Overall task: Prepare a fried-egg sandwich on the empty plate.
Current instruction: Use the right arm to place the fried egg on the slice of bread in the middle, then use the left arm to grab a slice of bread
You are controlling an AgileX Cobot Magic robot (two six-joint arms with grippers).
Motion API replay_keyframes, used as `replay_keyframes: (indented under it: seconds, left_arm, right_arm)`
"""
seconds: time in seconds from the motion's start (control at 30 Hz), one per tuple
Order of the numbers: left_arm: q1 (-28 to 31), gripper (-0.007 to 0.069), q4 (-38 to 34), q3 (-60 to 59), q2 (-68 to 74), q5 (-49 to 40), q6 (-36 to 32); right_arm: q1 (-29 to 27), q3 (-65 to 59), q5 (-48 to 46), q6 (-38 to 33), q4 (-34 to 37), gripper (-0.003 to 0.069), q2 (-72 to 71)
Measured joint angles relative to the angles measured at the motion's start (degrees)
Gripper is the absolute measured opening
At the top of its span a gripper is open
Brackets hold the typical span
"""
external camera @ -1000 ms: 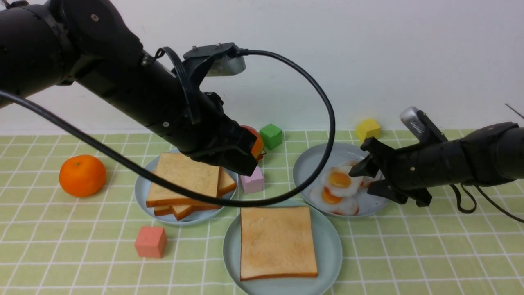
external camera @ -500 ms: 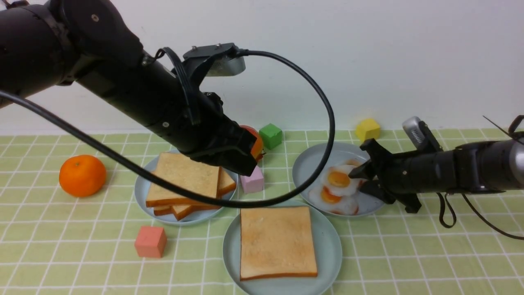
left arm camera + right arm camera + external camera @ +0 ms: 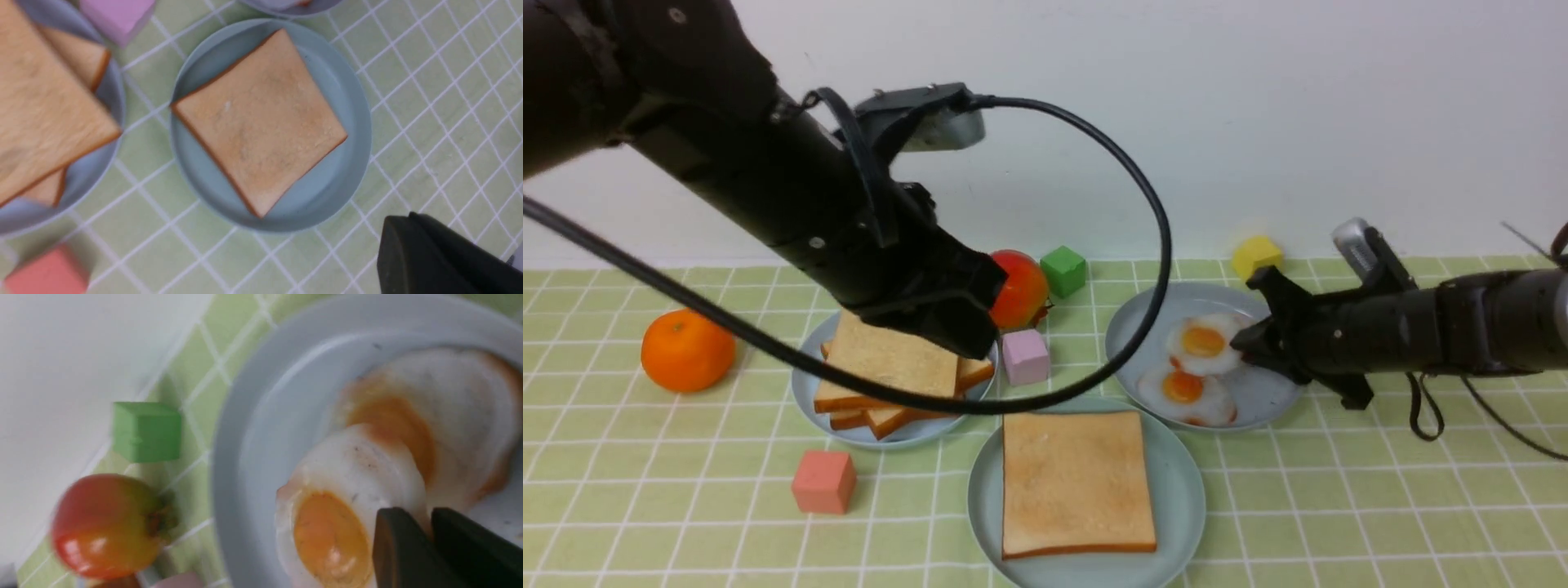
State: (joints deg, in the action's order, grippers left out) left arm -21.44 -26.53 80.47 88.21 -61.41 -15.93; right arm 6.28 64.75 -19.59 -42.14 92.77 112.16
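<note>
Off-task items on the green-checked bench (image 3: 1339,506):
- orange (image 3: 687,349), far left
- red-orange fruit (image 3: 1018,288), back centre, green cube (image 3: 1063,271) just beside it
- lilac cube (image 3: 1025,356), in front of the fruit
- yellow cube (image 3: 1256,256), back right, near the wall
- salmon cube (image 3: 823,482), front left

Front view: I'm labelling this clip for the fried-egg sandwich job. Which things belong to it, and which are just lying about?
Belongs to the job: mint plate, toast slice, fried eggs, toast stack.

Lying about: orange, tomato, green cube, yellow cube, lilac cube, salmon cube.
</note>
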Motion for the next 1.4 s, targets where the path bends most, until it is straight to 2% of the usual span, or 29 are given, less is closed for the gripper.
replay_keyframes:
  seconds: [0.07, 0.13, 0.23, 0.4, 0.6, 0.73, 0.93, 1.0, 1.13, 1.17, 1.27, 1.3, 1.37, 1.4]
  left_arm:
    - [0.00, -0.0013, 2.10, -0.06, -1.75, -1.25, 2.64]
    - [0.00, -0.0013, 5.70, -1.50, -6.51, -2.31, 7.12]
    - [0.00, -0.0013, 7.07, -5.78, -11.25, -1.24, 10.37]
    - [0.00, -0.0013, 7.43, -16.62, -19.98, 5.41, 14.07]
    - [0.00, -0.0010, 7.66, -22.60, -22.48, 10.68, 15.32]
    - [0.00, -0.0006, 7.66, -22.85, -22.21, 11.32, 15.44]
    - [0.00, -0.0002, 7.66, -22.85, -22.17, 11.93, 15.49]
    - [0.00, 0.0000, 8.07, -22.90, -22.17, 12.71, 15.93]
    - [0.00, 0.0003, 9.38, -22.90, -22.17, 14.70, 17.13]
    - [0.00, 0.0003, 10.58, -22.90, -21.95, 16.33, 18.54]
    - [0.12, 0.0003, 14.11, -22.90, -20.11, 20.31, 22.73]
    - [0.17, 0.0003, 14.40, -22.90, -19.90, 20.55, 23.03]
    - [2.08, 0.0004, 16.55, -22.58, -15.81, 22.19, 26.53]
    - [2.34, 0.0004, 16.66, -22.40, -15.41, 22.19, 26.87]
  right_arm:
    - [0.00, 0.00, -0.92, 0.00, -0.88, 0.0098, -2.04]
    - [0.15, 0.00, -5.62, 0.00, -4.02, 0.0098, -6.59]
    - [1.26, 0.00, -10.95, 0.00, -7.40, 0.0098, -9.95]
    - [7.28, -0.11, -18.31, 1.81, -14.62, 0.0098, -11.67]
    - [14.43, -1.84, -17.15, 2.84, -16.05, 0.0098, -8.38]
    - [15.99, -2.34, -13.40, 2.84, -17.37, 0.0105, -5.59]
    - [15.29, -2.38, -10.97, 2.84, -20.90, 0.0227, -3.52]
    - [14.02, -2.38, -12.91, 3.17, -25.08, 0.0342, -4.02]
    - [11.08, -2.38, -14.10, 6.48, -33.04, 0.0489, -7.57]
    - [9.52, -2.05, -14.92, 8.50, -37.22, 0.0539, -10.21]
    - [7.02, 1.08, -19.62, 14.38, -48.27, 0.0608, -16.78]
    - [6.94, 1.35, -20.35, 15.34, -49.08, 0.0611, -17.25]
    - [7.42, 4.26, -23.12, 21.59, -58.66, 0.0623, -23.73]
    - [7.72, 4.40, -23.13, 21.99, -59.33, 0.0623, -24.80]
